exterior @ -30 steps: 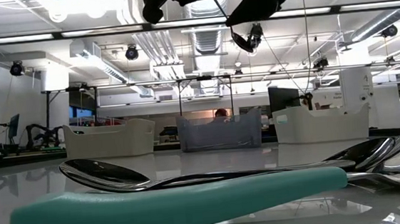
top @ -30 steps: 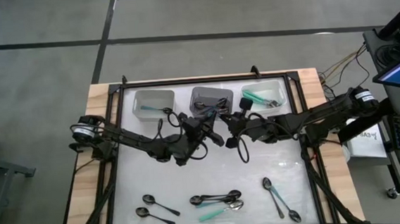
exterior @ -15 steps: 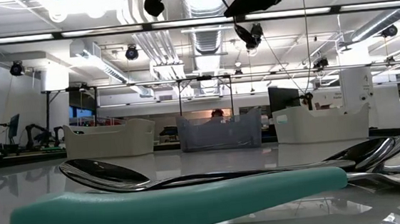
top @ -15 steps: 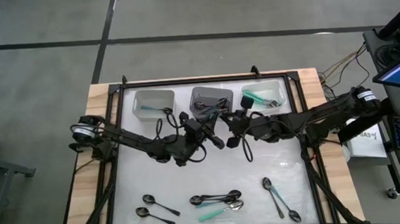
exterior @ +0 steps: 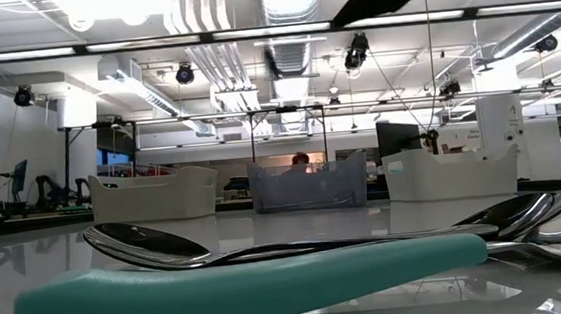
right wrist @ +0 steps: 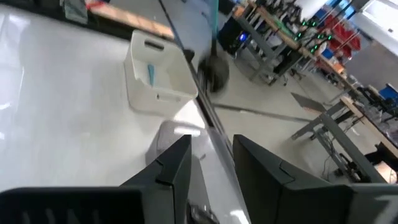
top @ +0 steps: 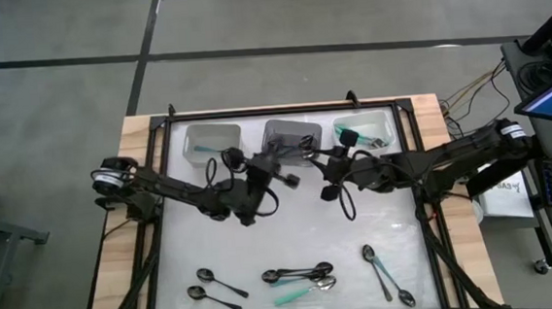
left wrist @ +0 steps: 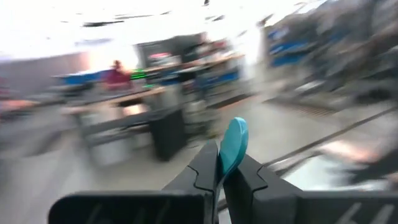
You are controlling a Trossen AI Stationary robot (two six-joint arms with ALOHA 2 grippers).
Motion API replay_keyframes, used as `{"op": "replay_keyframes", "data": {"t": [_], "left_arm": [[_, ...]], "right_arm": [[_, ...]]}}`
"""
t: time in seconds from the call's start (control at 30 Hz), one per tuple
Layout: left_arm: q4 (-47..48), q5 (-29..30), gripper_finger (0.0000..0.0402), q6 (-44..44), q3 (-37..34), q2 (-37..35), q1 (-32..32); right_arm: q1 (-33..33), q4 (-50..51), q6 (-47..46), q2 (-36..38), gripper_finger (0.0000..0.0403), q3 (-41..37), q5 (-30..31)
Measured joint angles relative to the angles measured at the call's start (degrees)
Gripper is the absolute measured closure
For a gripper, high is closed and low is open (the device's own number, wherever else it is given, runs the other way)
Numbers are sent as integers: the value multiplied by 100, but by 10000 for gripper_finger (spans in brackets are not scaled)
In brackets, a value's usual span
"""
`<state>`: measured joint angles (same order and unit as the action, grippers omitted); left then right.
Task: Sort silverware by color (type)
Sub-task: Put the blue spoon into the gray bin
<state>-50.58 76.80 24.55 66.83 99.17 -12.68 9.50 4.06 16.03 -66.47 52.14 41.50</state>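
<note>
Left wrist view alone shows the left pincer [left wrist: 219, 180] clenched on a teal spoon handle [left wrist: 232, 144]. High view places that pincer [top: 288, 181] just before the grey middle bin [top: 289, 130], the right pincer [top: 327, 163] released beside it, and loose spoons [top: 299, 273] along the desk [top: 291, 231] front. Low view shows a teal-handled spoon [exterior: 240, 285] lying close up. No writing is readable.

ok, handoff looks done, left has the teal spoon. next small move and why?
Probably swing the left gripper toward one of the bins at the table's far edge and release there. Its fingers are shut on the teal-handled spoon, and the right gripper stands open with nothing between its fingers, so the left arm alone carries it.
</note>
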Motion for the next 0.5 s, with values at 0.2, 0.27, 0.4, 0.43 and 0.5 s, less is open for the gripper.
{"op": "replay_keyframes", "data": {"t": [0.2, 0.27, 0.4, 0.43, 0.5], "left_arm": [[82, 1270, 401, 1799, -38, -7, 337], [151, 1313, 401, 2245, -112, -6, 524], [540, 1329, 401, 2569, -184, 1, 902], [748, 1326, 401, 2603, -184, 1, 999], [1220, 1325, 401, 2607, -187, 1, 1177]], "right_arm": [[-2, 803, -638, 97, 291, 0, 6], [-2, 1084, -890, 97, 291, 0, 8], [-2, 1671, -1401, 88, 291, 0, 7], [-2, 1836, -1540, 86, 291, 0, 7], [-2, 2106, -1808, 84, 291, 0, 8]]}}
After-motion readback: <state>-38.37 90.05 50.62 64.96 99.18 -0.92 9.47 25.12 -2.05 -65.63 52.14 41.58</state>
